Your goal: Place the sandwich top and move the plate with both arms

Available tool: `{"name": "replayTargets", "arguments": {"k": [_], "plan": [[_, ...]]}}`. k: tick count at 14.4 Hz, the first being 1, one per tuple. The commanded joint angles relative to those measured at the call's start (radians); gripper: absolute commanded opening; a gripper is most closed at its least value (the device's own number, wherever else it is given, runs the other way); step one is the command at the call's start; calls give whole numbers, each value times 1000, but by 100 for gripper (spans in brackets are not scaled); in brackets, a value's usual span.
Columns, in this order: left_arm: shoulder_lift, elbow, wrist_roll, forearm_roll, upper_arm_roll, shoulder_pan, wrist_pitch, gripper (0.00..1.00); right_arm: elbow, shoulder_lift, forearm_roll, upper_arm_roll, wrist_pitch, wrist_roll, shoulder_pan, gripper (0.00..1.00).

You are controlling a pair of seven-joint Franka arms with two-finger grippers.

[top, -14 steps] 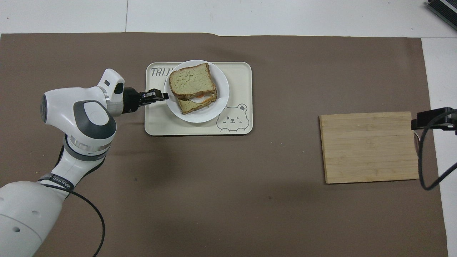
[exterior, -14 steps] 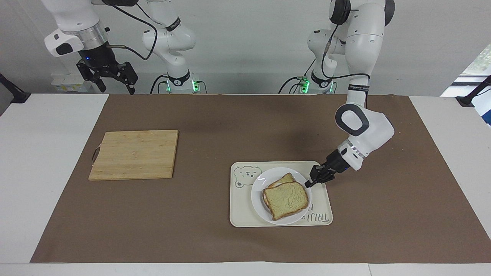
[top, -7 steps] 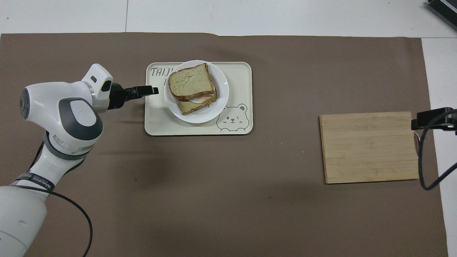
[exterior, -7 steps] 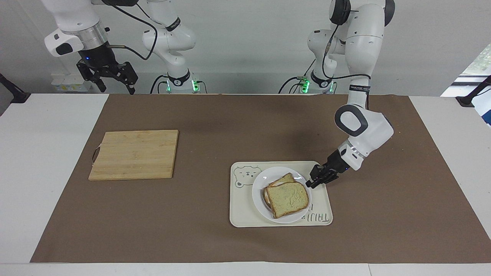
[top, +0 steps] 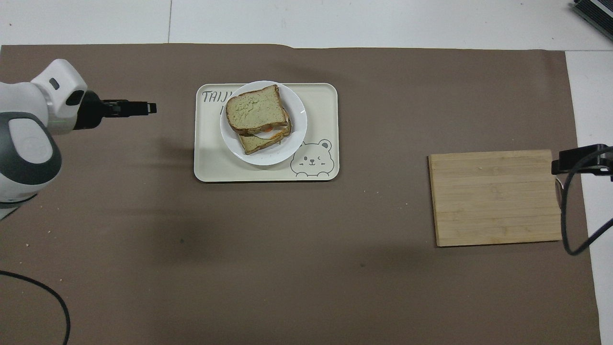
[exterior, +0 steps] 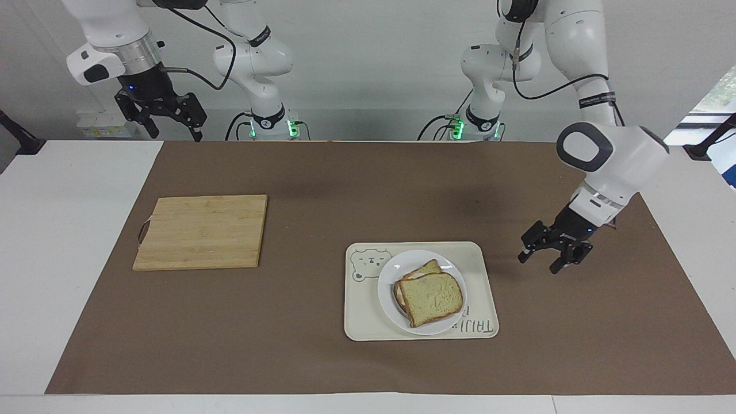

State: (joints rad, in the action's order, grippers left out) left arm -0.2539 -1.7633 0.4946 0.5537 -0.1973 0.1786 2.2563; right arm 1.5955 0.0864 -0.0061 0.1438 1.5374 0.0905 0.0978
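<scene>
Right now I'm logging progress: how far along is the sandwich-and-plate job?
Done: the plain bread slice tops the sandwich on the small round white plate, which sits on the cream bear tray. In hand: nothing; the left gripper hangs open over the brown mat, the right gripper waits. Left: nothing visible.

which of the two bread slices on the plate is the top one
The plain slice with bare pale crumb lies on top. The toast slice under it peeks out toward the robots, egg showing at its edge in the overhead view.

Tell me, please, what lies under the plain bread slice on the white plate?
Under the sandwich top lies a second toast slice, with white and orange filling showing at its edge, all on the plate. The top covers most of the filling, so no more can be seen.
</scene>
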Motion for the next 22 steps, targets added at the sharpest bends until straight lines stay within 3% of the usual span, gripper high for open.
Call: {"name": "replayTargets", "arguments": {"k": [1,2,6,8,11,14,22], "plan": [[1,213,-13,-264,-69,5,-232,100,1,7,-3,-6,-6,-25,-9,100],[2,270,-14,-320,-71,5,-319,100,1,7,-3,-6,-6,-25,-9,100],[31,459,-127,-356,-111,9,-631,100,1,7,-3,-6,-6,-25,-9,100],[94,467,-241,-362,-106,21,-673,100,1,7,-3,-6,-6,-25,-9,100],[145,467,-265,-415,-102,22,-789,100,1,7,-3,-6,-6,-25,-9,100],[197,458,-271,-537,-70,44,-846,100,1,7,-3,-6,-6,-25,-9,100],[216,435,-272,-531,-71,39,-860,100,1,7,-3,-6,-6,-23,-9,100]]}}
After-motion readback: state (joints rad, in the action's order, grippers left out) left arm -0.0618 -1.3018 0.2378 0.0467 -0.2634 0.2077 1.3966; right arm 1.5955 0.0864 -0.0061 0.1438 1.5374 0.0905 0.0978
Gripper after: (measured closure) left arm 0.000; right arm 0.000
